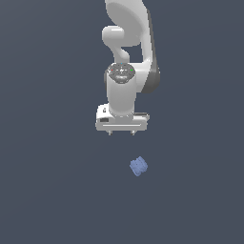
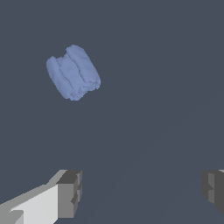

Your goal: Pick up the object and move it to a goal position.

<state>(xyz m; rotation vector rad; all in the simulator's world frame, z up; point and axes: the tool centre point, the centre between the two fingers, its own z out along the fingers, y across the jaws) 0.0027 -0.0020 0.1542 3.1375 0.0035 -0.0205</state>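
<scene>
Dark slate-grey ground fills the exterior view from edge to edge, with no visible seam or rim, so whether it is a bench or a floor cannot be told. The white arm (image 1: 128, 62) reaches down from the top of the picture and ends in the gripper (image 1: 121, 133), whose two short fingertips point downward with a clear gap between them, holding nothing. The object (image 1: 138, 166), a small periwinkle-blue lumpy block, lies lower in this view and a little toward the exterior view's right of the gripper, well apart from it and tilted relative to the picture's edges.

From the wrist view, the same plain grey surface lies beneath. The object (image 2: 73, 72) sits ahead of the jaws and off their centre line, its ridges running at a slant. The two dark fingertips (image 2: 70, 192) stand spread wide, one at each side of the frame, with bare surface between them.

The step in hand appears to be the approach. To do it well, the gripper should first be carried sideways until the block sits midway between the fingertips, and turned so the pads meet the block's flatter faces rather than its ridged corners. Only then should it descend, jaws kept spread, and close gently on so small a piece.
</scene>
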